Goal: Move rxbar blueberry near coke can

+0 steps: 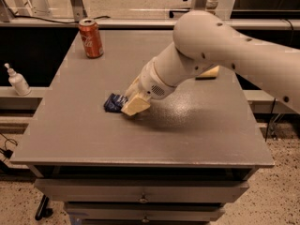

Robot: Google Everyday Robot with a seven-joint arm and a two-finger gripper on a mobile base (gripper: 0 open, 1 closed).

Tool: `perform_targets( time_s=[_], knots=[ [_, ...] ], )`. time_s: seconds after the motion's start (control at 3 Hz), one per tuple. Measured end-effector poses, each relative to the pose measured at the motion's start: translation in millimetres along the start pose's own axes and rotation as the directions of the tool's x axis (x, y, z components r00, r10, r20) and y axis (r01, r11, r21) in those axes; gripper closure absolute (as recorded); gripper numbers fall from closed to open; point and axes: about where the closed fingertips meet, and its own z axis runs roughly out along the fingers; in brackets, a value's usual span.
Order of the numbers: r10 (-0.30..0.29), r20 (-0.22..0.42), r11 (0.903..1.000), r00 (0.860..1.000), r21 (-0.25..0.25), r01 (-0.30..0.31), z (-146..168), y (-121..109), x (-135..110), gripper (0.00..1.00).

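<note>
The rxbar blueberry [113,103], a dark navy-blue wrapper, lies flat on the grey table [93,135] left of centre. Its right end is hidden under my gripper [133,104], which reaches down from the right on the big white arm [225,46] and sits right against the bar at table level. The coke can [91,38], red with a silver top, stands upright at the table's far left corner, well apart from the bar.
A yellow sponge [209,72] lies on the table behind the arm, at the right. A white pump bottle [18,80] stands on a lower shelf to the left of the table. Drawers run below the table's front edge.
</note>
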Motion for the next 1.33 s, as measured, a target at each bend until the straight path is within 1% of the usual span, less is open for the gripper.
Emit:
perform_targets(
  time_s=[0.33, 0.67, 1.0, 1.33],
  knots=[
    [-0.051, -0.004, 0.9975, 0.999, 0.05, 0.051, -22.3, -27.7, -40.3, 1.0],
    [-0.051, -0.005, 0.9975, 0.999, 0.05, 0.051, -22.2, -27.6, -40.3, 1.0],
    [-0.046, -0.002, 0.9963, 0.999, 0.073, 0.046, -8.3, -56.2, -36.8, 1.0],
    [-0.031, -0.014, 0.9949, 0.999, 0.096, 0.032, 14.7, -95.7, -28.1, 1.0]
  ],
)
